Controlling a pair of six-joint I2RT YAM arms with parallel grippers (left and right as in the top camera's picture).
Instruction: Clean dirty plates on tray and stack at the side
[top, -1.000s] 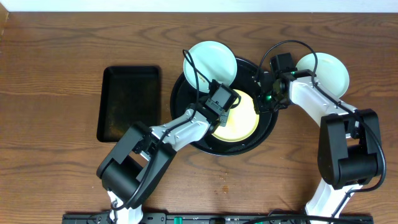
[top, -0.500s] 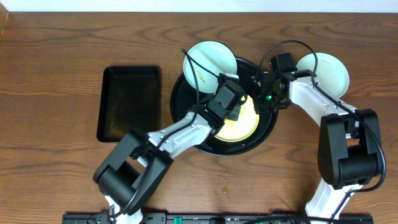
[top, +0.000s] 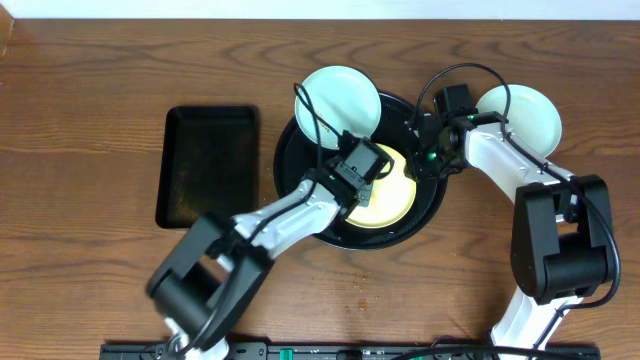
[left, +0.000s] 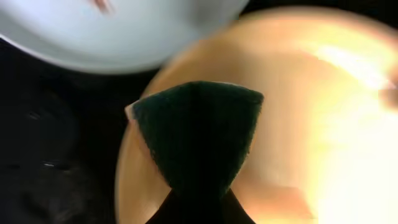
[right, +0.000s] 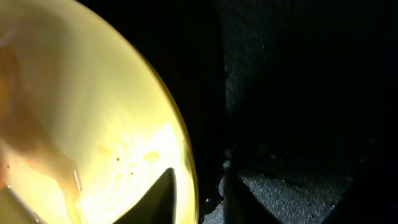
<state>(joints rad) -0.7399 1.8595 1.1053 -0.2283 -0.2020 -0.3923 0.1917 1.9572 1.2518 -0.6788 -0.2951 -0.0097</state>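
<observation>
The pale yellow plate (top: 392, 196) lies in the round black tray (top: 300, 190). My left gripper (top: 370, 176) is shut on a dark green sponge (left: 196, 130) and presses it on the yellow plate (left: 311, 124). My right gripper (top: 430, 160) is slightly open at the yellow plate's right rim (right: 189, 155), with one finger over the plate and one outside it (right: 199, 193). Brownish smears show on the plate (right: 81, 112). One mint-blue plate (top: 340, 93) rests at the tray's far left rim and shows in the left wrist view (left: 124, 31). The other mint-blue plate (top: 520, 115) lies on the table to the right.
A smaller black rectangular tray (top: 208, 165) lies on the wooden table (top: 90, 120) to the left of the round tray. The tray's black floor fills the right of the right wrist view (right: 298, 93). Cables run over both arms.
My left gripper with the sponge went up and right across the yellow plate, then came back down and left. The right gripper and the plates have not moved.
</observation>
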